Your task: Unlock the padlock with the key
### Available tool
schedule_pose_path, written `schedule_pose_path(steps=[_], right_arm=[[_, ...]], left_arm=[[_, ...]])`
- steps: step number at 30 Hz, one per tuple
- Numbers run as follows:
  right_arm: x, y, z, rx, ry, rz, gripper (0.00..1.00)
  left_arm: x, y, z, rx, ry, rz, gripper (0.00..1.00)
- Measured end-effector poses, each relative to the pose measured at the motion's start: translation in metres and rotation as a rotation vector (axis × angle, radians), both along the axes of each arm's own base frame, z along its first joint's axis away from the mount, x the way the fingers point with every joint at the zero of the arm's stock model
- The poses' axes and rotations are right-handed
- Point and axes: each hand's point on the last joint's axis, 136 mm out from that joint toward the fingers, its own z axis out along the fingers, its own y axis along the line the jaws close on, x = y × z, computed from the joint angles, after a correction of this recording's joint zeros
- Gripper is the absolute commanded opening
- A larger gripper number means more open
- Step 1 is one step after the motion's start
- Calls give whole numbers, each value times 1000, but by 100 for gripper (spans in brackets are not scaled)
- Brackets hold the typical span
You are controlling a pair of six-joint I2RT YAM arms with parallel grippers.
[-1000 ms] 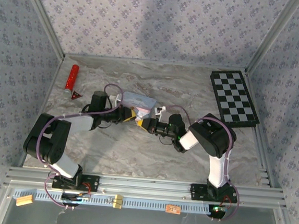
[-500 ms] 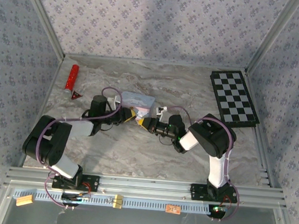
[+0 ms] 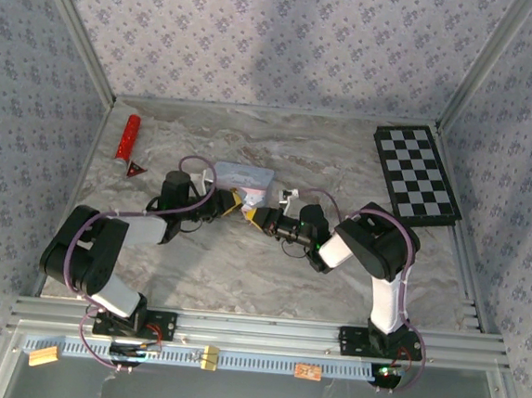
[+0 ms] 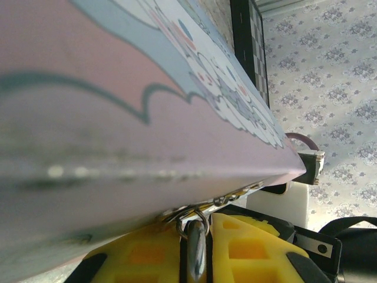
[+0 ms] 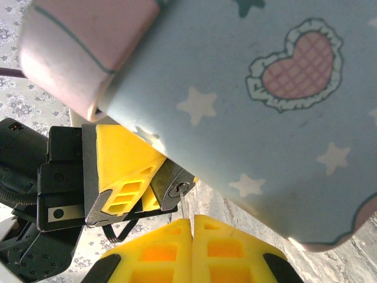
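The light-blue cartoon tin (image 3: 245, 176) lies mid-table, and both grippers meet at its near edge. The tiny dark padlock (image 5: 171, 184) is clamped between the yellow fingers (image 5: 121, 159) of my left gripper (image 3: 231, 202), its keyhole facing my right gripper (image 5: 192, 221). That gripper is shut on the key (image 5: 183, 206), whose thin blade reaches into the keyhole. In the left wrist view my left gripper (image 4: 197, 227) is shut on the padlock's silvery metal (image 4: 197, 250). A thin wire ring (image 4: 194, 213) loops round it just under the tin's edge (image 4: 177, 159).
A red tube (image 3: 128, 138) and a small dark piece (image 3: 136, 169) lie at the far left. A folded chessboard (image 3: 415, 173) sits at the far right. Metal frame rails run along the table's sides, and patterned walls stand behind.
The left arm's wrist has turned slightly. Both grippers stay shut and meeting at the tin's near edge.
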Motion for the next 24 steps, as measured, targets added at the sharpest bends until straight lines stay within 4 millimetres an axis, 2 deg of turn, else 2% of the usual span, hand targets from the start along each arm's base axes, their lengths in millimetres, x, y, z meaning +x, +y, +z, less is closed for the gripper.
schedule_pose_path(steps=[24], right_arm=[[8, -6, 2, 32, 68, -32, 0]], left_arm=[[2, -4, 1, 3, -11, 23, 0]])
